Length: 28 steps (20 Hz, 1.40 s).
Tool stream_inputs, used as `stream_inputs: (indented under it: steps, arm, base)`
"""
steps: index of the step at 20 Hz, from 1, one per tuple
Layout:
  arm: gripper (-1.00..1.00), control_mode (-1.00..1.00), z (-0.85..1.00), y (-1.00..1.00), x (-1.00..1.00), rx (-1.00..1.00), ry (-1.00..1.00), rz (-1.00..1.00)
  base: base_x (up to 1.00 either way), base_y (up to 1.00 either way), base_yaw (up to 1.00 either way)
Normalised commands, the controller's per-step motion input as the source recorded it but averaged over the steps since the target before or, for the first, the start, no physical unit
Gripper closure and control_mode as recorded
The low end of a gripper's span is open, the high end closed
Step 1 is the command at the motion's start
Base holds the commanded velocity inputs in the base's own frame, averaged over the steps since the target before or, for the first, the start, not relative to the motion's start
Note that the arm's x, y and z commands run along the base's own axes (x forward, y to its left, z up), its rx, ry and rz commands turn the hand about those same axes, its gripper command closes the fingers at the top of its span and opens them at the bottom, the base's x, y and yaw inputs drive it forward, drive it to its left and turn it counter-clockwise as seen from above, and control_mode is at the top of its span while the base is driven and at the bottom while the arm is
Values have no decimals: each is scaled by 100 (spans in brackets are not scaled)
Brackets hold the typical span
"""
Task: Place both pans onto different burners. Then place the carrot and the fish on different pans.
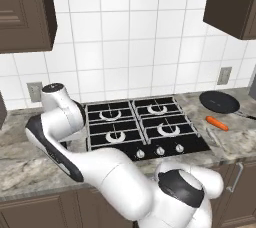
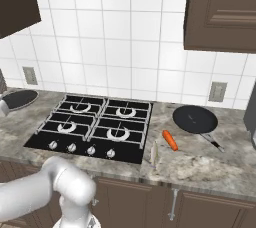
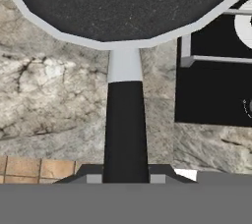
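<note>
Marble counter (image 2: 210,164), second pan (image 2: 195,118) beside carrot (image 2: 170,140), jaws apparently clamped on left pan's handle (image 3: 125,129).

Pans: two, one right of the cooktop (image 2: 195,119), one left of it (image 2: 19,99)
Burners: four (image 2: 118,133)
Carrot: one (image 2: 170,140)
Fish: one (image 2: 154,155)
</note>
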Motion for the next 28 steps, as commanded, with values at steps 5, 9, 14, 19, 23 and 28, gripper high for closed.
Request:
stream_inputs:
  steps: [5,9,14,19,23,28]
  arm:
    - [100,-100,26,-60,-39,0,-4,-6]
    - [100,-100,14,-63,-10,1,0,-12]
    - [100,-100,8,-47,0,5,1,-16]
    - [100,-100,0,-32,2,3,5,-16]
    - [100,-100,0,-27,22,6,10,-11]
    - [100,-100,0,-18,30,2,9,-9]
  base:
    - [0,0,0]
    - [0,0,0]
    - [0,0,0]
    - [0,0,0]
    - [0,0,0]
    - [0,0,0]
